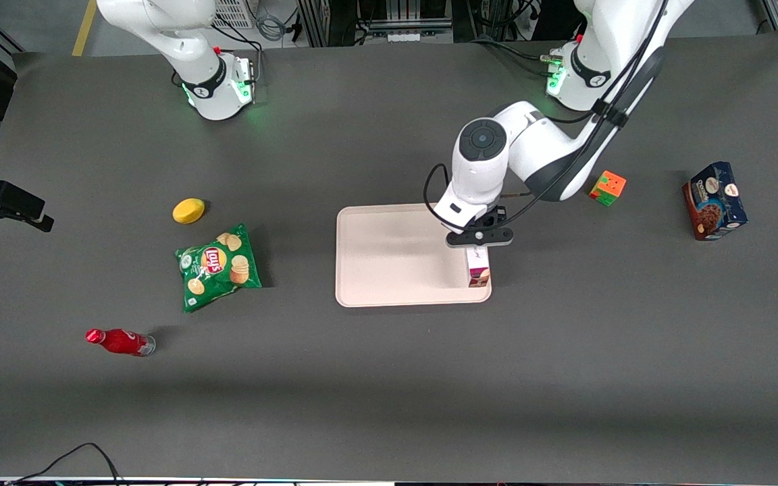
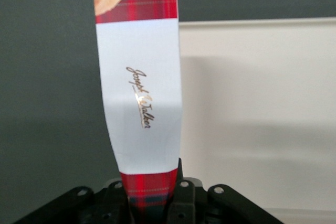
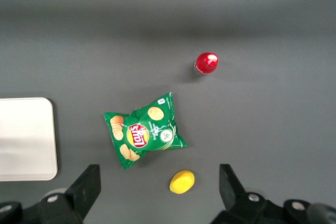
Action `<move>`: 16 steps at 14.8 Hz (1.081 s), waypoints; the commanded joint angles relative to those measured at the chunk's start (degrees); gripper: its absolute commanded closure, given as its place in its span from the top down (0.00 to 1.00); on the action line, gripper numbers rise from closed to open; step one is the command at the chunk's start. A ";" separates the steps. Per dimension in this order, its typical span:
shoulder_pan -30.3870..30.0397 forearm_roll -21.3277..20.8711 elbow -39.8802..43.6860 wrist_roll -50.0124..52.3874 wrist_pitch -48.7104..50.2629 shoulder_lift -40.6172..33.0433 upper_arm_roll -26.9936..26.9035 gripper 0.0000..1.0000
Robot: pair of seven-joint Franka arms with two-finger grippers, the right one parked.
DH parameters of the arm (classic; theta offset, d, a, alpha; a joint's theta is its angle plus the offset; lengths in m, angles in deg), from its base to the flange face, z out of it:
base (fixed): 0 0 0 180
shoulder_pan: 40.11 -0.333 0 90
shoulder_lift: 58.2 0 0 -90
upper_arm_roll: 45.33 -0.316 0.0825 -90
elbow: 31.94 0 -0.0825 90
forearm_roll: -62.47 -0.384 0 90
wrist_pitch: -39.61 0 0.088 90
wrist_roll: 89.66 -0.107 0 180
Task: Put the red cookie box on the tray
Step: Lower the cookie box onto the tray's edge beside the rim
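The red cookie box (image 1: 478, 266), a long narrow plaid box with a white label panel, is held at one end by my left gripper (image 1: 480, 238), which is shut on it. It lies lengthwise over the edge of the pale-pink tray (image 1: 389, 260) that faces the working arm's end of the table, its free end pointing toward the front camera. The wrist view shows the box (image 2: 139, 93) running straight out from the gripper (image 2: 152, 195), with the tray (image 2: 252, 108) beside and under it. I cannot tell whether the box touches the tray.
A colour cube (image 1: 608, 187) and a dark-blue cookie box (image 1: 714, 200) sit toward the working arm's end. Toward the parked arm's end lie a green chips bag (image 1: 219, 266), a yellow lemon (image 1: 188, 210) and a red bottle (image 1: 120, 341).
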 commanded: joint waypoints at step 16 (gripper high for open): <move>0.58 -10.06 2.69 7.20 -8.21 11.46 -2.39 0.12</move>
